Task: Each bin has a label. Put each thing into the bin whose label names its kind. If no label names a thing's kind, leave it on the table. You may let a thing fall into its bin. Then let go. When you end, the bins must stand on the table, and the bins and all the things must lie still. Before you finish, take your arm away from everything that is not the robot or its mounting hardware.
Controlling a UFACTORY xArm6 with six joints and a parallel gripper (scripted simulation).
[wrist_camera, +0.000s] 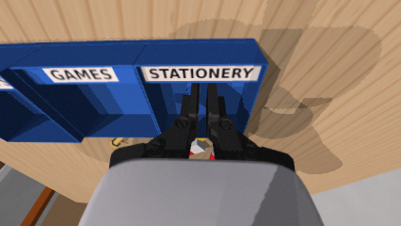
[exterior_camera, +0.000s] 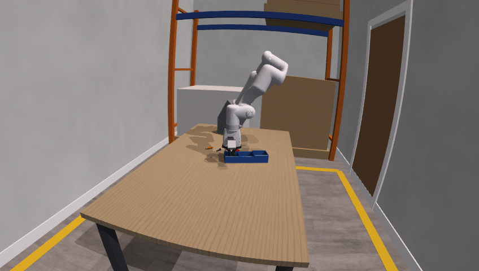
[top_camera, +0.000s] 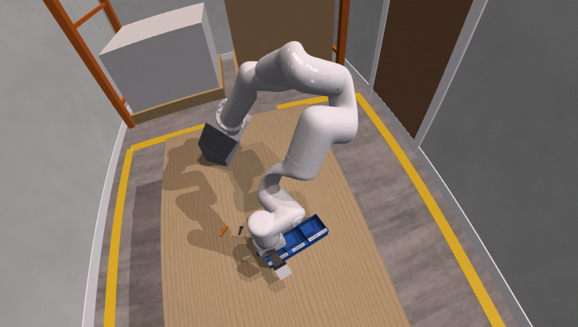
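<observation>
A blue three-compartment bin [top_camera: 314, 227] [exterior_camera: 257, 158] [wrist_camera: 94, 52] stands on the table. Its labels read GAMES [wrist_camera: 81, 74] and STATIONERY; the third label is cut off at the left. My gripper [wrist_camera: 202, 93] [exterior_camera: 232, 153] is shut on a thin, see-through thing, and its tips reach down into the STATIONERY compartment. A red and white thing [wrist_camera: 200, 148] shows through the gap at the finger bases, on the table behind the bin. A small yellow thing [wrist_camera: 118, 141] lies there too. An orange thing [top_camera: 223, 231] [exterior_camera: 209, 147] and a small black thing [top_camera: 240, 229] [exterior_camera: 220, 149] lie left of the bin.
The arm's dark base [top_camera: 219, 144] stands at the far end of the table. A grey box [top_camera: 158, 56] and shelving stand behind the table. The wrist hides the fingers in the top view.
</observation>
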